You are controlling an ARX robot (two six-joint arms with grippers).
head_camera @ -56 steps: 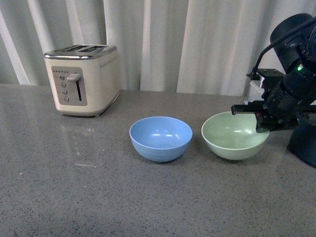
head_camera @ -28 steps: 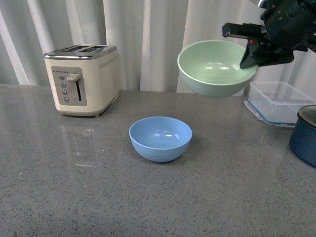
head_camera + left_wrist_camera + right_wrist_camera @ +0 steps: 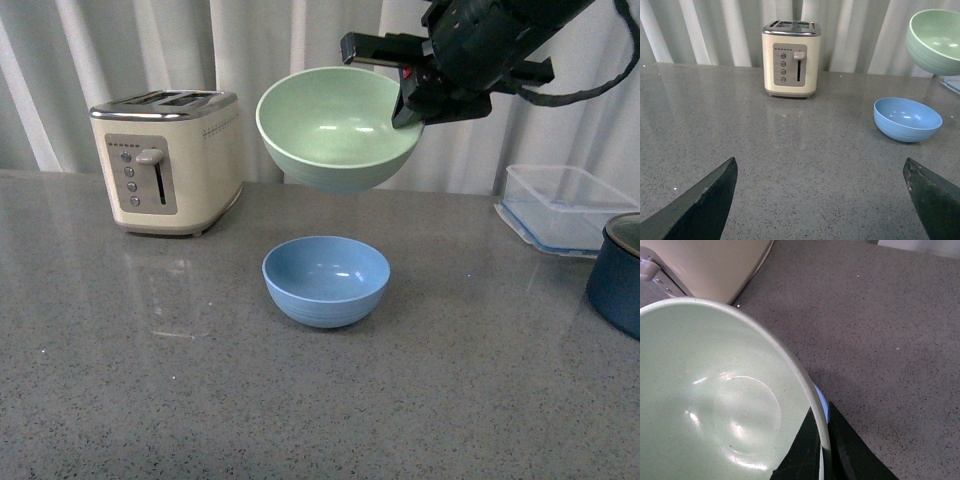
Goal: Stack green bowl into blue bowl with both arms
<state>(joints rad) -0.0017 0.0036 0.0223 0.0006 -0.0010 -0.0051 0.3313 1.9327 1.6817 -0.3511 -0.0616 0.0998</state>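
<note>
Right gripper (image 3: 406,82) pinches the green bowl (image 3: 338,128) at its right rim, one finger inside and one outside. The bowl is held in the air, tilted so its opening faces the front camera. It hangs above the blue bowl (image 3: 326,280), slightly behind it and well clear of it, not touching. The blue bowl sits upright on the grey speckled worktop (image 3: 200,380), empty.

In the right wrist view the black fingers (image 3: 805,455) straddle the green rim, with a sliver of blue bowl just beyond the rim.

Left gripper (image 3: 819,165) is spread wide, holds nothing and sits low over the worktop, well apart from both bowls.

A cream toaster (image 3: 167,160) stands at back left. A clear blue-rimmed container (image 3: 560,205) and a dark navy pot (image 3: 615,275) are at the right edge. Pale curtain (image 3: 300,60) behind.
</note>
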